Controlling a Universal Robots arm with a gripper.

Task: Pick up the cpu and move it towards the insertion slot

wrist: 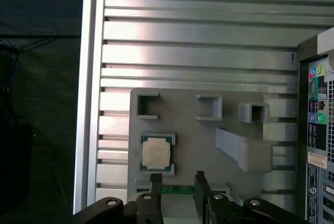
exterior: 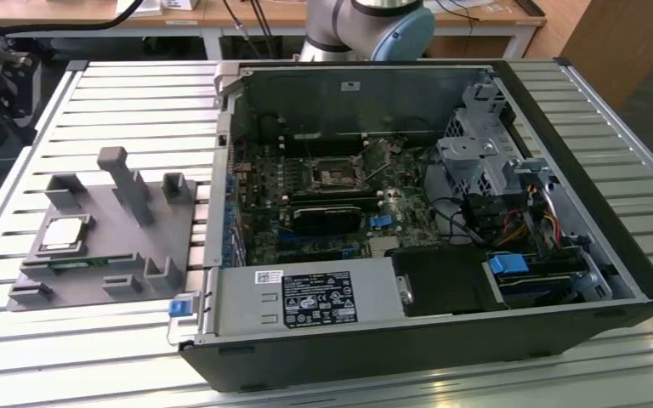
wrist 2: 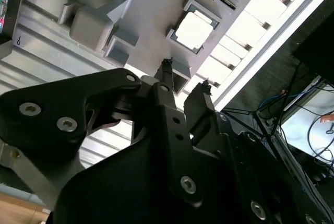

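An open case [exterior: 303, 102] lies on a slatted table [exterior: 133, 93]. Inside the case, a labelled power supply [exterior: 303, 299] occupies the near edge, a black card [exterior: 326, 219] lies near the middle, and a metal drive cage [exterior: 474, 144] stands toward the exterior view's right. Beside the case, on the exterior view's left, a grey tray [exterior: 99, 242] carries a green memory strip [wrist: 177, 188] and an upright post [exterior: 120, 180].

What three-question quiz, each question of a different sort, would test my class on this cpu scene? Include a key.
1. True or false: the cpu already sits in the insertion slot.
2. The pincer is: A) shut on the cpu; B) open and empty; C) shut and empty.
3. Fill in: the cpu lies in a recess of the grey ____.
Key: 1 false; 2 B; 3 tray.
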